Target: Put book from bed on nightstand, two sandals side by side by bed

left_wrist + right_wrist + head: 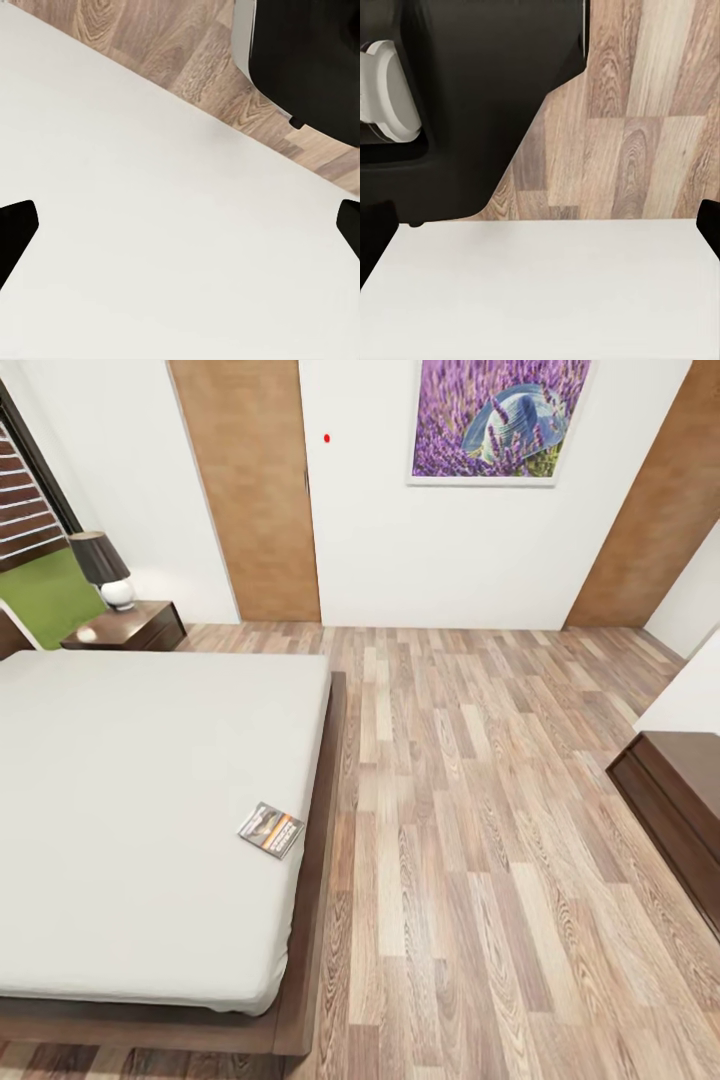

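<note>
Head view: I see book [271,829] flat on bed [130,800], near mattress edge facing floor [480,840], long axis angled across that edge. Nightstand [135,627] with lamp [102,568] at bed's far corner — well apart from book. Sandals not spotted.

Left wrist view: left gripper [180,229] fingertips spread wide, nothing between, white surface below.

Right wrist view: right gripper [540,229] likewise released, empty. Which arm nearer book — cannot tell.
</note>
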